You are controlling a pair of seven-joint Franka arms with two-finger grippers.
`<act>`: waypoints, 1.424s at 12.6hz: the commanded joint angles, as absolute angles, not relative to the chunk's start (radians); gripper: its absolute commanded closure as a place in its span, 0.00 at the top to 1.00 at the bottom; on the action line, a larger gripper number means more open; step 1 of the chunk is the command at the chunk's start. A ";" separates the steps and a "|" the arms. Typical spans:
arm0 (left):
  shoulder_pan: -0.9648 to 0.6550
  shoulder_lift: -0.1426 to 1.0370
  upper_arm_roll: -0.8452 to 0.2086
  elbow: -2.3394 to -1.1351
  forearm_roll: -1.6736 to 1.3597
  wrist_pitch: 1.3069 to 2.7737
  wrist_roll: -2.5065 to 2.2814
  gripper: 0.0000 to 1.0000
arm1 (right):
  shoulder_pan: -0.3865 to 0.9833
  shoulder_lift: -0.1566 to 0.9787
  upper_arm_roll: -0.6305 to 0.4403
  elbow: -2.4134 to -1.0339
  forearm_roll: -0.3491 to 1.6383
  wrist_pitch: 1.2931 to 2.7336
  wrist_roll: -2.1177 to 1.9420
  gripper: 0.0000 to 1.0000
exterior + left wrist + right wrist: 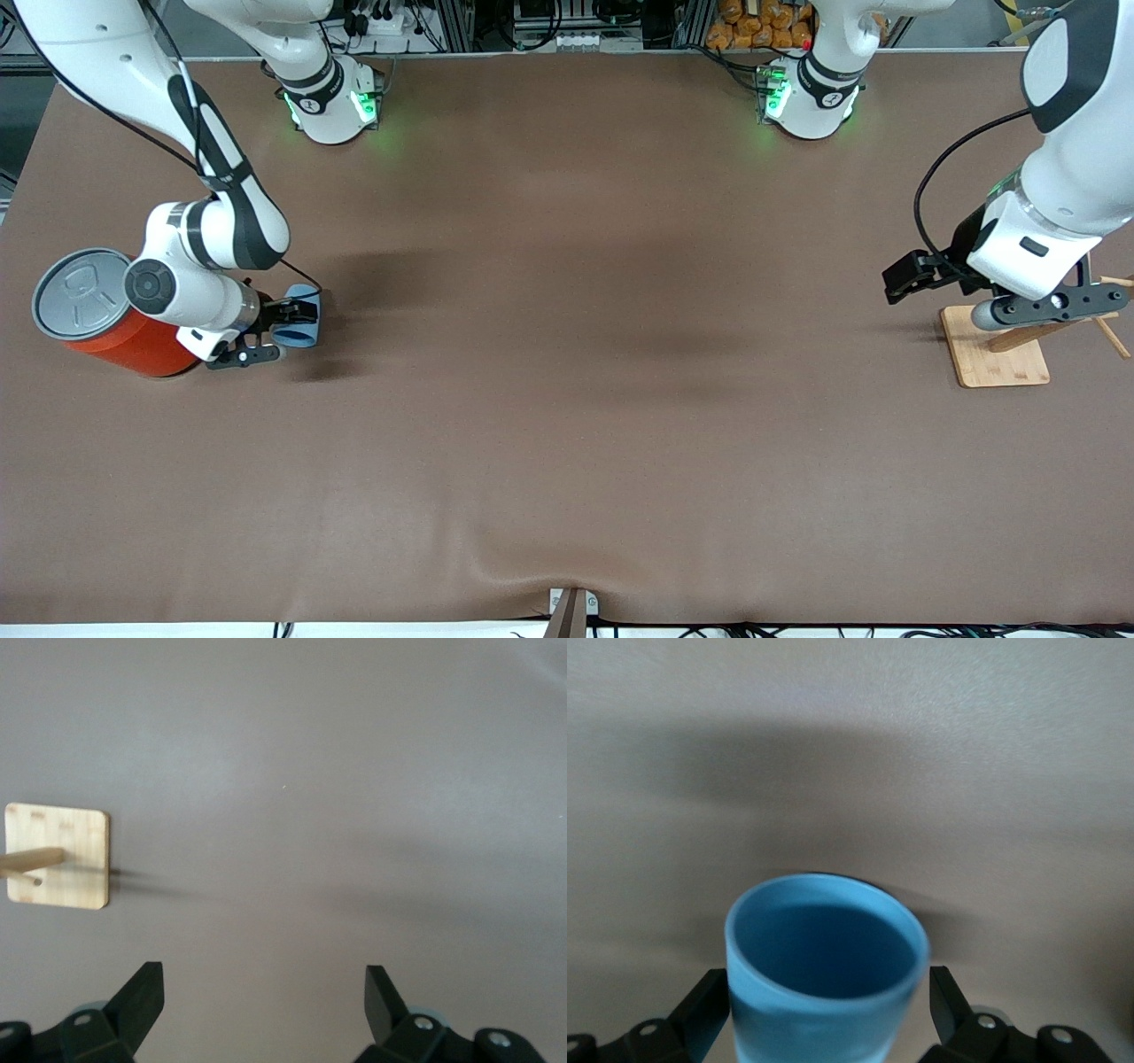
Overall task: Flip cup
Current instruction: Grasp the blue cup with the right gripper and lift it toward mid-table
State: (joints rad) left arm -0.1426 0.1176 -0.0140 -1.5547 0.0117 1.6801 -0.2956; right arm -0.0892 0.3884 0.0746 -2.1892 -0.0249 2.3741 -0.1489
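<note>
The right hand (pixel 285 331) sits low at the middle left of the front view, its wrist pointing nearly straight down so the two fingers (pixel 950 1003) flank the cup (pixel 301 325); in the right wrist view the light-blue cup (pixel 827 970) fills the lower centre with its open mouth showing, and the jaws stand wide on either side of its wall with a sliver of space visible, so the hand reads as open around the cup and not yet pressing on it. That approach from above looks chosen for the task: a grip across the body of the cup would let the wrist roll it over. The cup appears to lie on its side on the tabletop (pixel 567 399), toward the right arm's end, though whether it fully rests there or is slightly raised is hard to tell. Just beside the hand, at the frame's left edge, a large orange-red can (pixel 102 323) with a grey lid leans close to the wrist, leaving little room for a swing. The left hand (pixel 904 282) waits at the middle right of the frame, fingers (pixel 142 997) spread and empty, above the tabletop near a small wooden stand (pixel 992 350).
</note>
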 commanded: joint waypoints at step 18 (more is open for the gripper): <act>-0.021 0.080 -0.002 -1.517 0.014 1.557 -0.279 1.00 | 0.678 0.724 0.112 -1.207 -0.107 2.026 -0.416 0.00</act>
